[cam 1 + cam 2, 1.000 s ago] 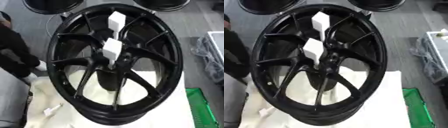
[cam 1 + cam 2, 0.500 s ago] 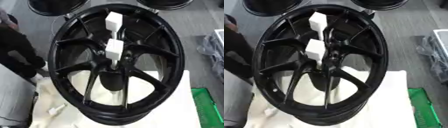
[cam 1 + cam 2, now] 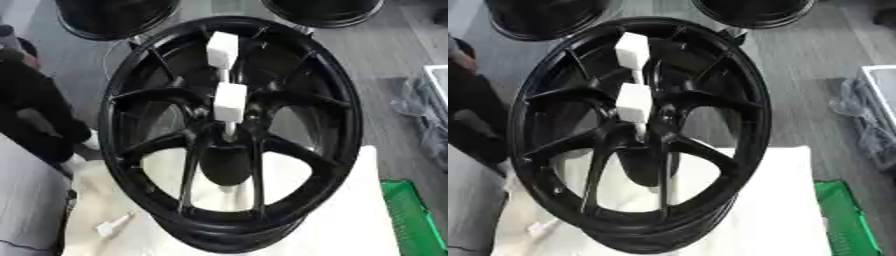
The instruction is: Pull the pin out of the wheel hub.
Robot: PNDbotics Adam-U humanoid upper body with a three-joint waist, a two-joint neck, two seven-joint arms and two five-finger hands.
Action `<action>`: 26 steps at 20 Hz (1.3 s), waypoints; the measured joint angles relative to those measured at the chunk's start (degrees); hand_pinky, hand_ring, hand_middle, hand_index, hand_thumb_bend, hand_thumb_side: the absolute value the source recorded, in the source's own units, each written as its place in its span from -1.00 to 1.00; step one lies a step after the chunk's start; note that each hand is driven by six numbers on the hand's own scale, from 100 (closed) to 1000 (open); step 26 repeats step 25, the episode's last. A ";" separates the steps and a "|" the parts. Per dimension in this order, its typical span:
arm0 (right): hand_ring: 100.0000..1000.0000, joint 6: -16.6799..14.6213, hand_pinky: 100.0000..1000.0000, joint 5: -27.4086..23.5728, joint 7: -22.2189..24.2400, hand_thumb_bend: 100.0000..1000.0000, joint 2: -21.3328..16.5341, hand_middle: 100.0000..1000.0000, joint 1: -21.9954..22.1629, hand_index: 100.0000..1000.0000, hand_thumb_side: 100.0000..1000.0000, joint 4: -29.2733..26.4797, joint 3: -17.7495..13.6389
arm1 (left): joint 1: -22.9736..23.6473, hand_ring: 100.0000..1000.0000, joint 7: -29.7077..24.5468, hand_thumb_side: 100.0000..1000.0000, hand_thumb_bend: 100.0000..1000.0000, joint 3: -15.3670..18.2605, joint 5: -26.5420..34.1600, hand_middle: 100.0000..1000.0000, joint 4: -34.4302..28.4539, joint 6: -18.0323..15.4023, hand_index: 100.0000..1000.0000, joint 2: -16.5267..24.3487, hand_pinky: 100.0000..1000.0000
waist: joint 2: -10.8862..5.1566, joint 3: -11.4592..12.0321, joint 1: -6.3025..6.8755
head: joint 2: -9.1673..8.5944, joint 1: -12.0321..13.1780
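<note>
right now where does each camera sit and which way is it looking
Left eye view: in the robot's head, looking down at the black wheel with two white pins at its hub; no arm or hand shows.
Right eye view: beside it, same downward look, wheel shifted left; no hand either.
Both share the wheel, white cloth and green crate.

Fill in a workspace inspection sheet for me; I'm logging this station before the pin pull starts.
Surface: white padded sheet under the wheel.
Job's things: black wheel hub lying tilted on the sheet; two white block-headed pins stand in it, the near pin at the centre, the far pin towards the far rim.
Clutter: small white piece on the sheet at the lower left; green crate at the right.
Robot hand: neither shows.
Cables: a thin one on the floor behind the wheel at the left, a dark one at the lower left edge.
Surroundings: grey floor, two more black wheels at the far edge, plastic-wrapped items at the right, a person in dark clothing at the left.
</note>
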 measured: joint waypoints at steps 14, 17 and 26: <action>0.65 -28.39 0.38 -33.52 -6.18 -1.00 -5.91 0.40 -10.85 0.66 0.10 0.00 7.06 | -1.90 0.44 -1.63 0.43 -1.00 -1.75 0.50 0.41 0.09 1.07 0.45 -1.05 0.09 | -0.21 1.30 -1.09 | 0.00 -0.67; 0.68 -29.90 0.40 -37.56 -3.89 -1.00 -6.72 0.43 -14.11 0.68 0.12 0.00 9.11 | -3.47 0.43 -2.72 0.44 -1.00 -2.86 0.45 0.41 0.42 1.49 0.45 -1.57 0.09 | -0.09 1.98 -1.15 | -0.03 -1.35; 0.72 -29.74 0.42 -42.70 -1.43 -1.00 -6.98 0.48 -17.97 0.71 0.15 0.00 11.60 | -5.76 0.43 -4.60 0.45 -1.00 -4.64 0.34 0.41 1.75 2.13 0.46 -2.55 0.10 | 0.56 2.57 -1.83 | -0.61 -1.78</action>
